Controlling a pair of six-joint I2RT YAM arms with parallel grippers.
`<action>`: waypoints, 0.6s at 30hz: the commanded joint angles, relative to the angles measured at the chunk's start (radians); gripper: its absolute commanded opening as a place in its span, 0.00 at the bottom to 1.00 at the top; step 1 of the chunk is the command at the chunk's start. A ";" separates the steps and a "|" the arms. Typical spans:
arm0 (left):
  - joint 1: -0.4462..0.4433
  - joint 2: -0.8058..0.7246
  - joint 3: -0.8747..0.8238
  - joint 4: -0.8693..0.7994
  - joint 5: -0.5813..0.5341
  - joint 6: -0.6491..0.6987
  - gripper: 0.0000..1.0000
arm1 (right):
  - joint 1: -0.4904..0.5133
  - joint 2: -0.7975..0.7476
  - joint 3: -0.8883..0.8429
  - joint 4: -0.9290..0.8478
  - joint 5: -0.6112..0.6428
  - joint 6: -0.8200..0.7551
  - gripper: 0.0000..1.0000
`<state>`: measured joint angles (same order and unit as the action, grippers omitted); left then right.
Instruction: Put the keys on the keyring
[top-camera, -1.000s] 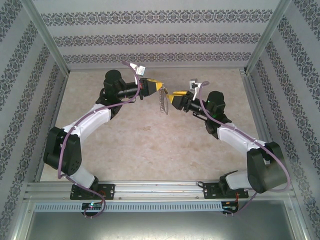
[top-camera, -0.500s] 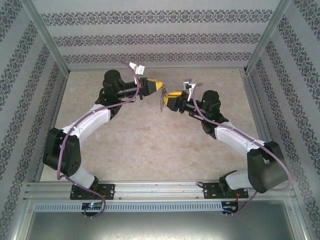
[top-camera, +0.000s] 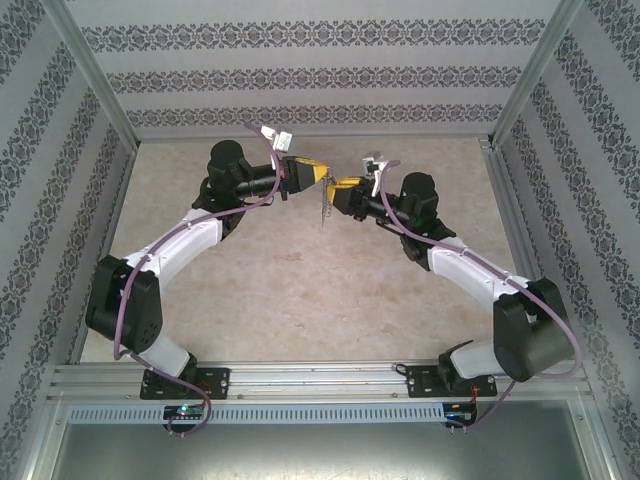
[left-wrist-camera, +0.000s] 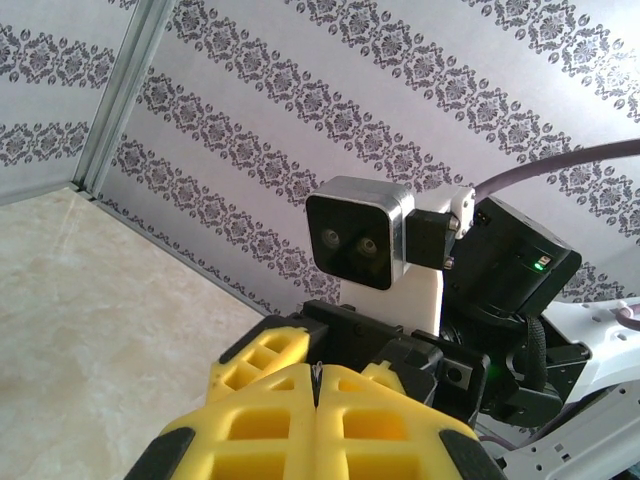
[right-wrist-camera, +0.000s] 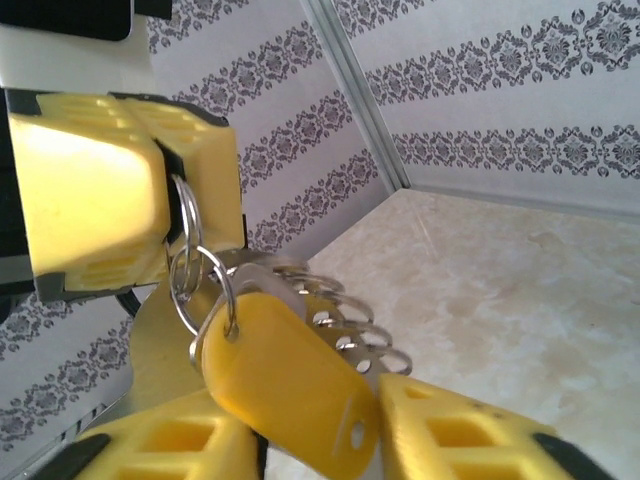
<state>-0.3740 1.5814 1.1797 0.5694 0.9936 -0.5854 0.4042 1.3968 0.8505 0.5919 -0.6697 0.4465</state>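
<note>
From above, the keyring (top-camera: 322, 205) hanging between my pincers is too small to make out. The bottom edge cuts off my left pincer (left-wrist-camera: 316, 378), whose fingers hide what they clamp. The key (right-wrist-camera: 285, 385) keeps its blade out of sight, and the edge crops my right pincer (right-wrist-camera: 305, 400), so I cannot judge its grip

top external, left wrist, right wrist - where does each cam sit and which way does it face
top external: fixed high behind the bases, looking down over the table; left arm and right arm whole, meeting at the hanging keyring.
left wrist: on the left arm, looking past the shut left jaws at the right arm's wrist camera.
right wrist: on the right arm, facing the left jaws pinching the keyring, yellow key between the right jaws.
shared: top external and right wrist both show the keyring.
</note>
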 joint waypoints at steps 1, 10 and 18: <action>-0.013 -0.038 0.003 0.059 0.017 -0.014 0.00 | 0.015 -0.013 0.018 -0.018 -0.008 -0.038 0.25; -0.013 -0.045 -0.003 0.088 0.005 -0.021 0.00 | 0.034 -0.031 0.016 -0.055 -0.045 -0.064 0.00; -0.014 -0.052 -0.015 0.096 -0.004 -0.019 0.00 | 0.084 -0.018 0.066 -0.147 -0.068 -0.121 0.00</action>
<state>-0.3740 1.5791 1.1706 0.5739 0.9901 -0.5961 0.4561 1.3869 0.8734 0.4915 -0.6960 0.3801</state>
